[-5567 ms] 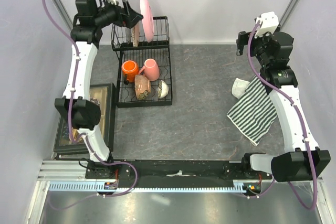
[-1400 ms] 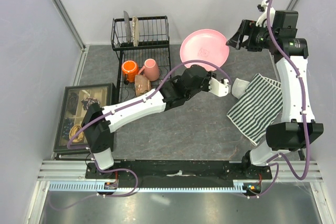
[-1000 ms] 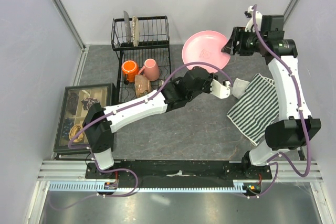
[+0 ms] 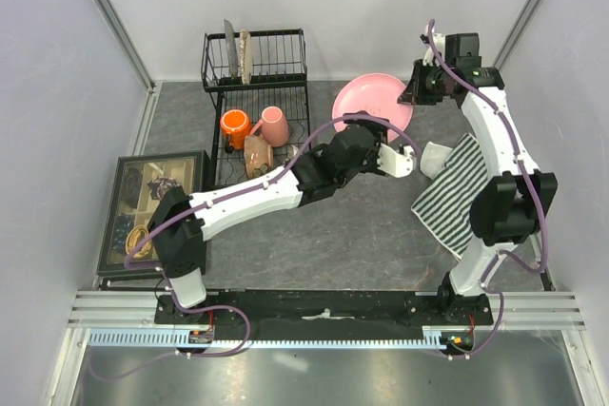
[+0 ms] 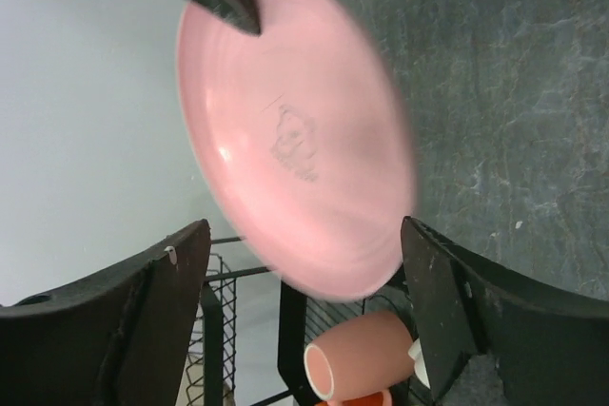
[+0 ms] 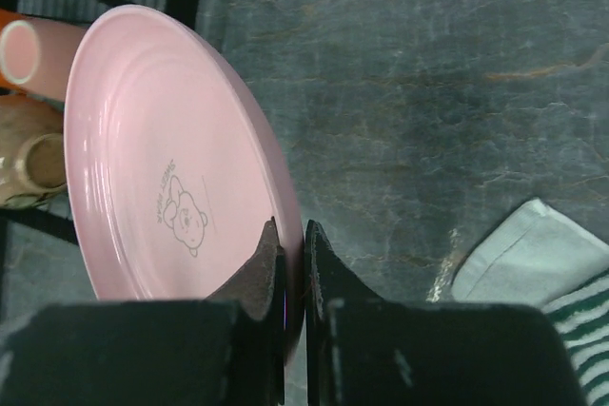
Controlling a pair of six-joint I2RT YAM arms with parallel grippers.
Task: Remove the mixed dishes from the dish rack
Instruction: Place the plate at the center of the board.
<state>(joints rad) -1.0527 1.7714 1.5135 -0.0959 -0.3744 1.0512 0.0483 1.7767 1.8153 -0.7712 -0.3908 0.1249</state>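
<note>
The right gripper (image 6: pixel 290 256) is pinching the rim of the pink dish (image 6: pixel 162 168), its two fingers pressed together on the edge with only the rim between them. In the top view the right gripper (image 4: pixel 416 92) is holding the dish (image 4: pixel 366 102) out of the rack (image 4: pixel 281 54), just to the rack's right, over the grey table (image 4: pixel 362 235) near the back wall. The dish is sitting on a tilt, and its inner face, with a small bear mark, is facing both wrist cameras.

The left arm is reaching across the table from the left, and the left gripper (image 4: pixel 404 156) is hanging just in front of the dish, near its lower edge. In the left wrist view the left gripper (image 5: pixel 303 235) is showing its fingers (image 5: pixel 162 301) spread wide apart and gripping nothing. The dish (image 5: pixel 295 130) is blurred beyond them.

In the rack's flat base, the orange mug (image 4: pixel 235 125) and the pink mug (image 4: pixel 274 125) are lying side by side, and the tan bowl (image 4: pixel 257 154) is resting just in front of them. Two flat pieces are standing on edge in the upright basket.

The striped cloth (image 4: pixel 461 197) is lying at the right of the table, a pale folded piece (image 4: pixel 436 157) at its far corner. A framed box (image 4: pixel 152 206) is sitting to the left of the rack.
</note>
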